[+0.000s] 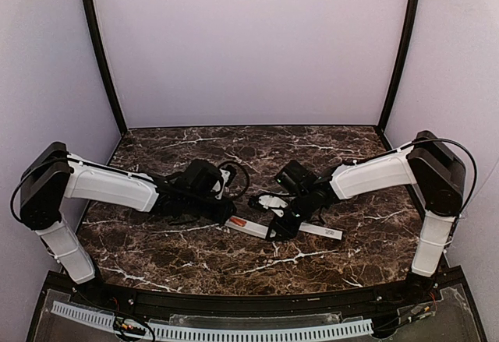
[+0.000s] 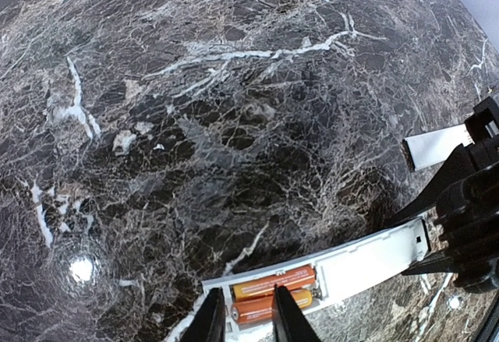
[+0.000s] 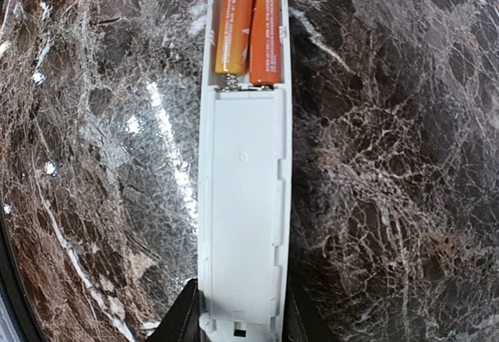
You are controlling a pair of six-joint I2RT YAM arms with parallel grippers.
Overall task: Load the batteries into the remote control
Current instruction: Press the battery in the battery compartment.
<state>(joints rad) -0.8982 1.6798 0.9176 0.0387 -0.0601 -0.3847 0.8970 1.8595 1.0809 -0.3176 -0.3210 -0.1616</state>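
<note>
The white remote control lies on the marble table with its battery recess facing up. Two orange-red batteries lie side by side in the recess, and they also show in the right wrist view. My left gripper hovers just over the batteries' end. Its fingers stand a small gap apart and hold nothing. My right gripper is shut on the remote's other end, with one finger on each long side. It also shows in the top view.
The thin flat white cover strip lies on the table just right of the remote, behind my right gripper; it also shows in the left wrist view. The right arm's black fingers crowd the remote's far end.
</note>
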